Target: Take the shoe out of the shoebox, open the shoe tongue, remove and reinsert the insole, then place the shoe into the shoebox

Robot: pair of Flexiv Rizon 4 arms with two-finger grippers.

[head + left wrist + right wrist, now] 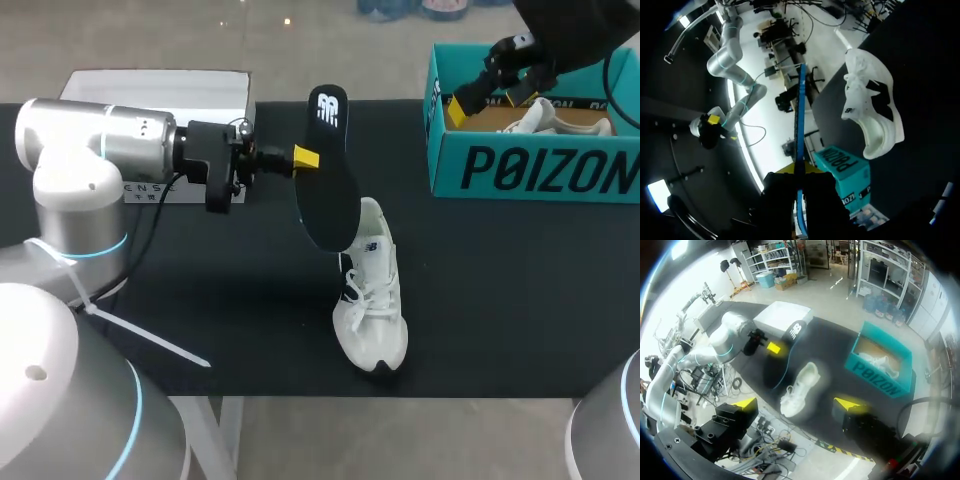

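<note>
Insole step. Our left end effector (305,157) pinches the dark insole (327,190) over the shoe (372,300) on the tabletop (500,280); our right end effector (487,103) hangs spread above the shoebox (530,170). Next, we judge: toe-first reinsertion.

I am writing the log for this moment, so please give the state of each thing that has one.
left gripper: shut on the insole
right gripper: open, empty, above the shoebox
insole: out of the shoe, held in the air
shoe: on the table, outside the shoebox
shoebox: open, second shoe inside
</note>
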